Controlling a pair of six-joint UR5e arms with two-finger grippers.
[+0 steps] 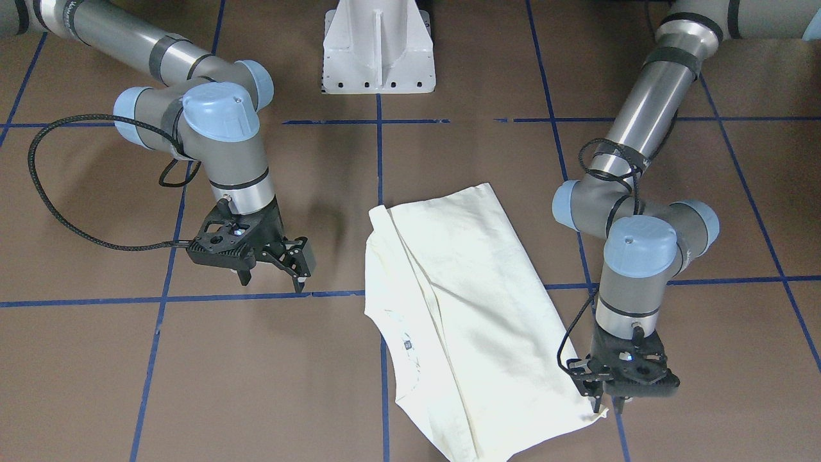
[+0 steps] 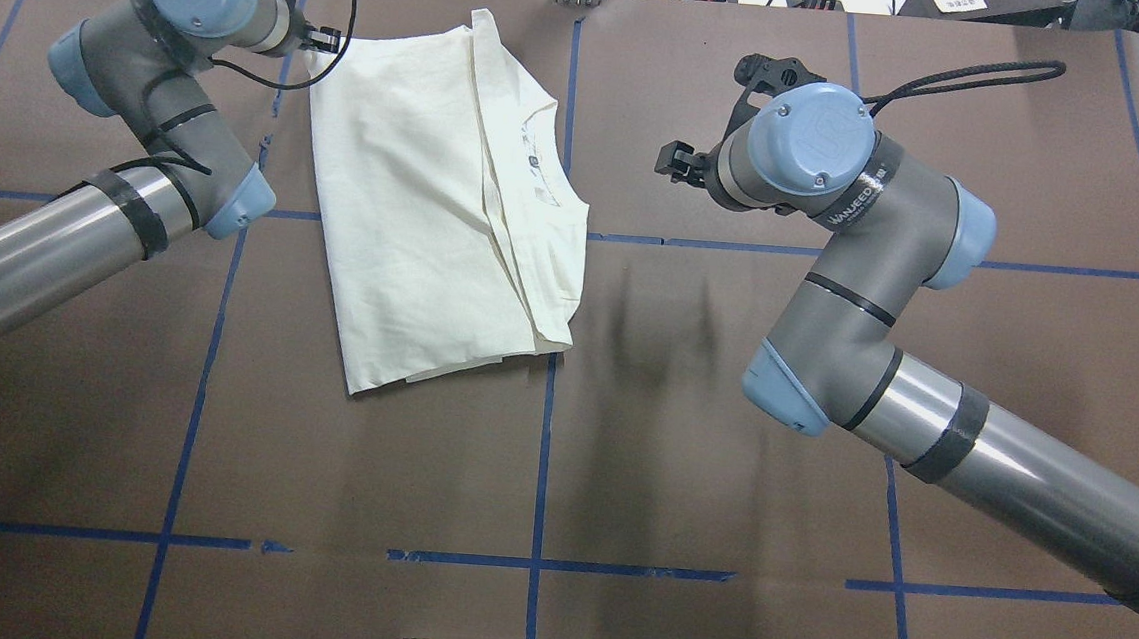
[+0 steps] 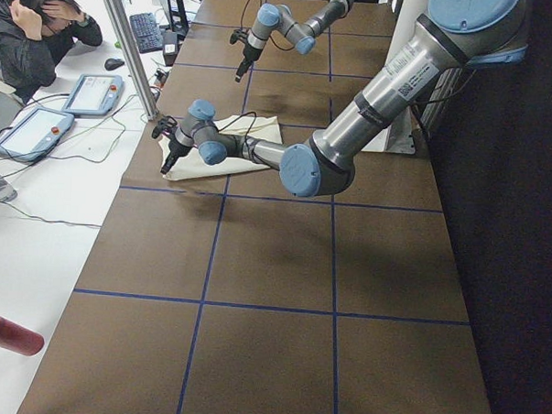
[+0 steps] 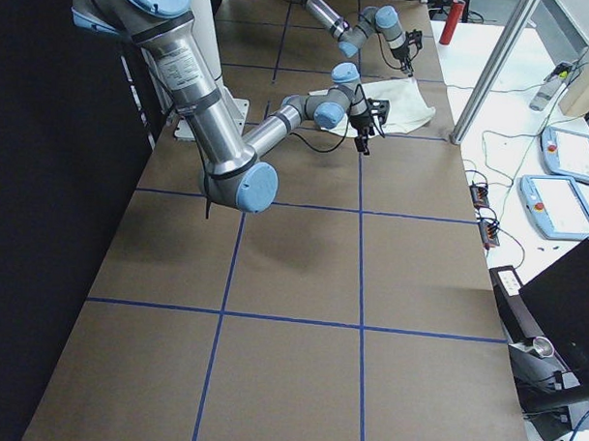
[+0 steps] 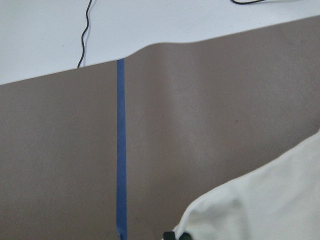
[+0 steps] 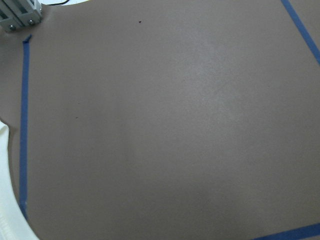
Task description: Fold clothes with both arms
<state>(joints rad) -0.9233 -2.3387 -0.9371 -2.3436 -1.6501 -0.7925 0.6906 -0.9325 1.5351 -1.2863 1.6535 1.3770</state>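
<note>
A cream shirt (image 1: pixel 462 301), folded lengthwise, lies flat on the brown table; it also shows in the overhead view (image 2: pixel 418 199). My left gripper (image 1: pixel 609 404) points down at the shirt's corner by the table's far edge, with its fingertips a little apart and the corner lying beside them. The left wrist view shows that corner (image 5: pixel 260 200) flat on the table. In the overhead view the left gripper (image 2: pixel 320 38) is mostly hidden by its wrist. My right gripper (image 1: pixel 272 280) is open and empty, and hovers over bare table well apart from the shirt's other side.
The white pedestal base (image 1: pixel 378 51) stands at the robot's side. Blue tape lines (image 1: pixel 378 160) cross the table. The table's far edge (image 5: pixel 150 47) is close to the left gripper. An operator (image 3: pixel 36 31) sits beyond it, and a red cylinder (image 3: pixel 9 333) lies off the table.
</note>
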